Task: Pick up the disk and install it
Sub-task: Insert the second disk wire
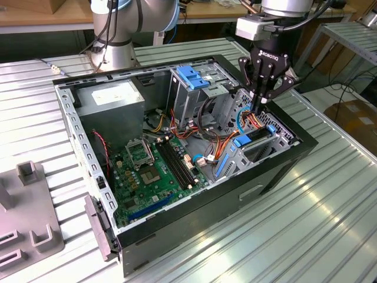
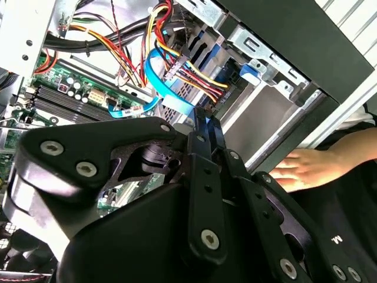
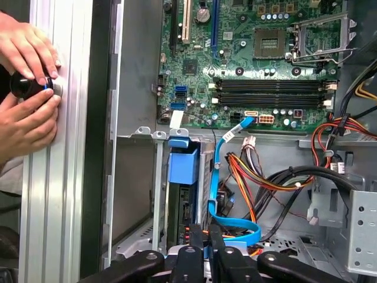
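Ribbed aluminium table [image 1: 330,224] under open computer case [image 1: 277,171]; jaws [image 1: 261,101] closed on a cable [image 1: 254,121].

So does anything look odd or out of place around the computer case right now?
Yes: a person's hands rest on the table beside the case, holding a small dark round object, close to the gripper working over the drive bay. Inside, cables lie loose near the bay; nothing looks damaged.

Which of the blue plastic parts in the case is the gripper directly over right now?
The blue tab on the lower drive bay at the case's front, just below the gripper. The larger blue-topped cage stands further toward the exterior view's left.
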`<state>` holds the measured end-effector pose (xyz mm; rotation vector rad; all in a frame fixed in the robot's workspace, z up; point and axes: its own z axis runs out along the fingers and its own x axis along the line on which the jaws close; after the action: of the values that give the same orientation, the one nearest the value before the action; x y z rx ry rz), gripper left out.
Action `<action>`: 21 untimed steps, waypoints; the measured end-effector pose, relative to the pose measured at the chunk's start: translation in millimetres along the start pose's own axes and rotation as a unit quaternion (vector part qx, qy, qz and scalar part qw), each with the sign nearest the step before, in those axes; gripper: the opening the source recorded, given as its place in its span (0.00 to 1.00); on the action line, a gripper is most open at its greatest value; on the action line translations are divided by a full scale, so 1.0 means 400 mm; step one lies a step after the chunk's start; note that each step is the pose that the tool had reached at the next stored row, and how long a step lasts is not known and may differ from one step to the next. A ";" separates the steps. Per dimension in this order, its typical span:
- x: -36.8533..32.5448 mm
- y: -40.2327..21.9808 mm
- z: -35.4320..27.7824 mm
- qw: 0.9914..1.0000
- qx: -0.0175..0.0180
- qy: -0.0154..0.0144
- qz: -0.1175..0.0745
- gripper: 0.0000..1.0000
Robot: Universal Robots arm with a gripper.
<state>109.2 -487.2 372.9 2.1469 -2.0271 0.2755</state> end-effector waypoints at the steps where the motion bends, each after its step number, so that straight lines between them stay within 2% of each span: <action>1: 0.002 0.000 0.001 1.000 0.001 0.000 0.000 0.16; 2: 0.012 0.003 0.007 1.000 0.004 -0.002 0.000 0.16; 3: 0.020 0.005 0.011 1.000 0.005 -0.006 0.000 0.16; 5: 0.029 0.009 0.016 1.000 0.005 -0.013 0.000 0.16; 6: 0.034 0.011 0.019 1.000 0.006 -0.019 0.000 0.16; 8: 0.049 0.016 0.028 1.000 0.006 -0.026 0.000 0.16; 10: 0.063 0.020 0.036 1.000 0.006 -0.031 0.000 0.16; 13: 0.080 0.028 0.044 0.999 0.007 -0.044 0.000 0.16; 14: 0.086 0.030 0.047 0.999 0.007 -0.050 0.000 0.16; 16: 0.096 0.035 0.052 0.998 0.008 -0.059 0.000 0.16; 17: 0.101 0.036 0.054 0.998 0.008 -0.063 0.001 0.16; 18: 0.103 0.037 0.056 0.998 0.008 -0.066 0.001 0.16; 21: 0.104 0.037 0.057 0.998 0.008 -0.067 0.001 0.16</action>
<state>96.9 -534.0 361.5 2.2298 -2.1036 0.1537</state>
